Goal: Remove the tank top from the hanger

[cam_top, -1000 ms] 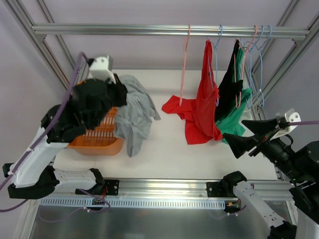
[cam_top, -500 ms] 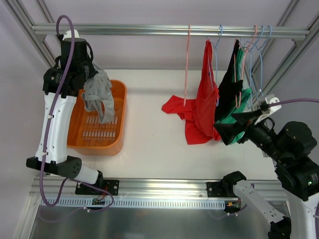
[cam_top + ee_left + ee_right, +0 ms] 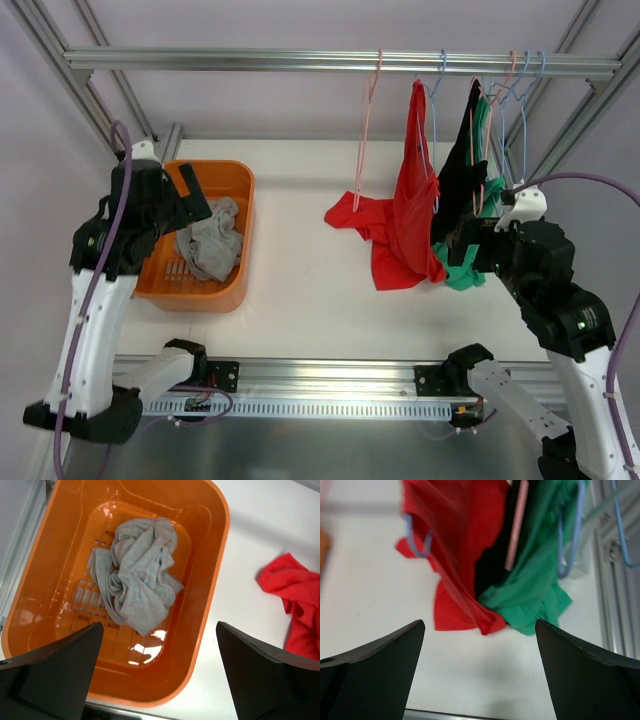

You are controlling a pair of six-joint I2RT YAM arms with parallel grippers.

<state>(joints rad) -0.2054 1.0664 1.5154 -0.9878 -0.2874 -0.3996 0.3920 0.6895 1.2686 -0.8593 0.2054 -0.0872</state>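
Note:
The grey tank top [image 3: 208, 248] lies crumpled inside the orange basket [image 3: 243, 190], off the hanger; the left wrist view shows the tank top [image 3: 137, 582] bunched on the basket floor. The pale pink hanger [image 3: 366, 130] hangs bare from the top rail, left of the red garment. My left gripper [image 3: 195, 205] hovers above the basket, open and holding nothing [image 3: 159, 630]. My right gripper [image 3: 455, 255] is open beside the hanging clothes at the right, and in its wrist view the gripper [image 3: 479, 625] has only white table between its fingers.
A red garment [image 3: 400, 230], a black one [image 3: 462, 190] and a green one [image 3: 470, 250] hang from the metal rail [image 3: 250, 58] and drape onto the white table. Light blue hangers [image 3: 520, 130] hang at the rail's right end. Frame posts flank both sides.
My left gripper carried the tank top over the basket, opened and dropped it in. The right arm swung in toward the hanging clothes. The pink hanger sways slightly.

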